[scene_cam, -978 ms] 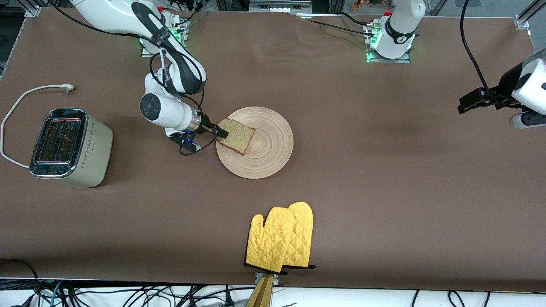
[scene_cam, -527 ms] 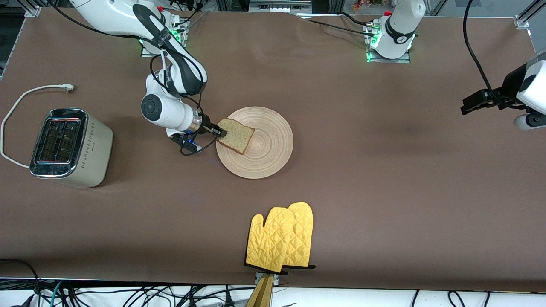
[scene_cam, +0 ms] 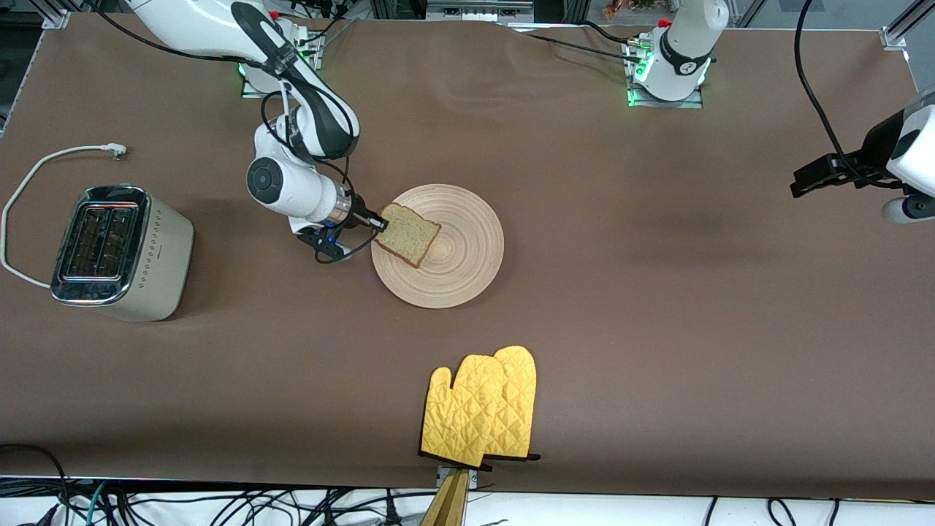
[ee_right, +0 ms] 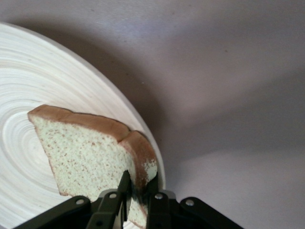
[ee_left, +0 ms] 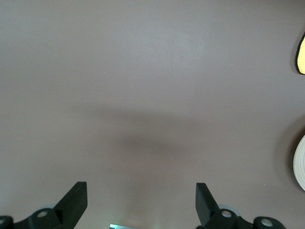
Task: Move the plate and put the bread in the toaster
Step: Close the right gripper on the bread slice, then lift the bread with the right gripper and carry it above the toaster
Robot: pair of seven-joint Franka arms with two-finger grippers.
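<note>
You are looking at a brown cloth (scene_cam: 657, 292) covering the table. Black cables (scene_cam: 219, 508) are lying along its near edge.

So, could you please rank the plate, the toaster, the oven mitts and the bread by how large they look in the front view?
1. Plate and toaster: too alike to rank.
2. Yellow oven mitts, a stacked pair, slightly smaller.
3. Bread, clearly smallest, held by the right gripper over the plate.

brown-covered table (scene_cam: 657, 292), cream toaster (scene_cam: 120, 252) with white cord (scene_cam: 29, 175) at right arm's end, wooden plate (scene_cam: 453, 270) mid-table, yellow oven mitts (scene_cam: 482, 409) nearer the front camera, at table edge
</note>
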